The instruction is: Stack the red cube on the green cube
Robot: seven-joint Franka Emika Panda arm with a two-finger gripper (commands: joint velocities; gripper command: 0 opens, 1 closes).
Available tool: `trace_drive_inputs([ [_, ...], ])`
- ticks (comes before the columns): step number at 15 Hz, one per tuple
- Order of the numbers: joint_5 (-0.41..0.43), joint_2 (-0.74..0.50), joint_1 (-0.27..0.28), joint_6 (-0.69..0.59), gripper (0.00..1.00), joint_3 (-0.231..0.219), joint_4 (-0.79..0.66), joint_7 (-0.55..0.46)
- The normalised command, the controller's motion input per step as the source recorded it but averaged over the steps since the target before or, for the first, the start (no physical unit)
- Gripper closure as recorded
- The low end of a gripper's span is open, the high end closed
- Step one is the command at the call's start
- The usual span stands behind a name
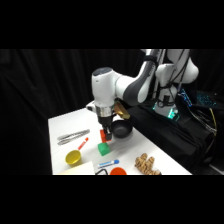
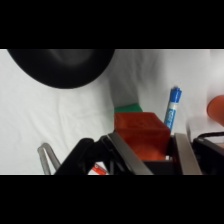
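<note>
The small orange-red plastic cube (image 2: 142, 131) is clamped between the closed-in fingers of the hand (image 2: 150, 150), held just above the small bright green cube (image 1: 103, 148), which is mostly hidden, with only its 12 o'clock edge showing in the wrist view.

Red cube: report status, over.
Gripper shut on red cube, held off the table. Green cube just below it, a sliver showing behind the red in the wrist view. Stack not yet made. Nothing between them.

Red cube (image 2: 141, 132): plain orange-red. Green cube (image 1: 103, 149): bright green. Cup (image 1: 73, 158): yellow. Bowl (image 2: 65, 66): black. Marker (image 2: 172, 109): blue. Table (image 1: 62, 127): white.
</note>
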Motion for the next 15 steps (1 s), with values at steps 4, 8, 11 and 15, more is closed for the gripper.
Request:
trace_drive_inputs([
  [4, 0.082, 0.13, -0.111, 0.02, 0.75, 0.073, 0.18, -0.20],
  [8, 0.075, 0.14, -0.093, 0.07, 0.75, 0.062, 0.18, -0.19],
  [11, 0.078, 0.14, -0.082, 0.08, 0.75, 0.059, 0.17, -0.18],
  [15, 0.094, 0.12, -0.071, 0.08, 0.75, 0.069, 0.16, -0.17],
])
